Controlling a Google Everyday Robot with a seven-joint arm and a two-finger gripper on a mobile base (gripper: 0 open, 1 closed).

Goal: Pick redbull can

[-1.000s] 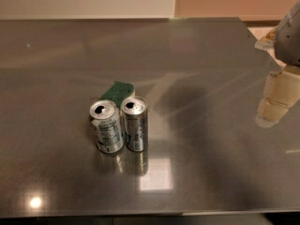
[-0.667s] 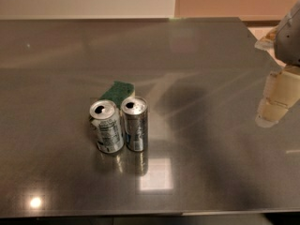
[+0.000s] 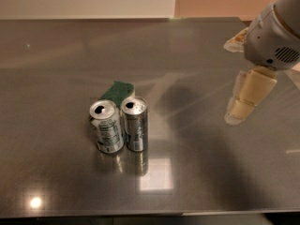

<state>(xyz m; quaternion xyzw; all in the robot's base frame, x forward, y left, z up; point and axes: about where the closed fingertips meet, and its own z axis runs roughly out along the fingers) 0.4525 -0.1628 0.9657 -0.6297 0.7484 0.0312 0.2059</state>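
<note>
The redbull can (image 3: 135,124) is slim and silver-grey with dark bluish panels. It stands upright on the grey table (image 3: 187,172), left of centre, and touches a wider white-and-green can (image 3: 106,127) on its left. My gripper (image 3: 236,115) hangs from the white arm at the right. It points down over the table, well to the right of the redbull can and apart from it, and holds nothing that I can see.
A green sponge (image 3: 117,90) lies just behind the two cans. A light crumpled piece at the right is part of the arm. The table's front edge runs along the bottom of the view.
My gripper and arm have moved left, toward the cans. The cans and the sponge have not moved.
</note>
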